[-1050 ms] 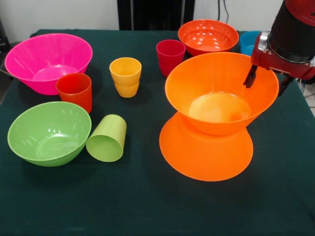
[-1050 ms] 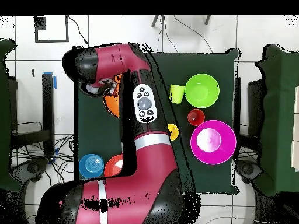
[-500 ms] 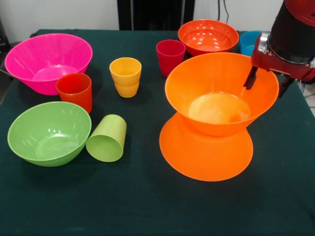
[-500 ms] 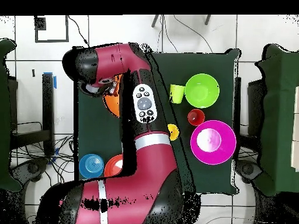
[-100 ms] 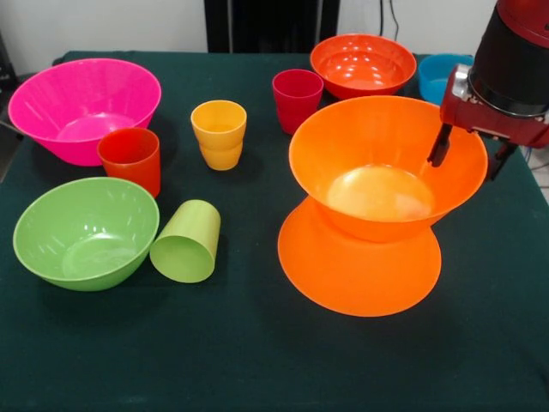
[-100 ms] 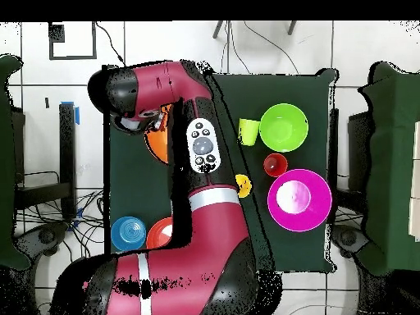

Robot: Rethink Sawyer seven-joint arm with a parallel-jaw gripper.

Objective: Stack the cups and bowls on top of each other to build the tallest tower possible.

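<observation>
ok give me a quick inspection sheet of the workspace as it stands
surface: dark green table.
job's things: tower is an upright orange bowl on an inverted one; pink bowl, green bowl, red-orange bowl, blue bowl apart; red-orange cup, yellow cup, magenta cup upright; green cup on its side.
clutter: nothing seen.
tool: open, its fingers astride the top bowl's rim.
cables: wires on the floor.
surroundings: tiled floor.

Two orange bowls (image 5: 377, 197) stacked base to base, upper one upright; lime green cup (image 5: 187, 241) lying tipped beside the green bowl (image 5: 84, 232).
</observation>
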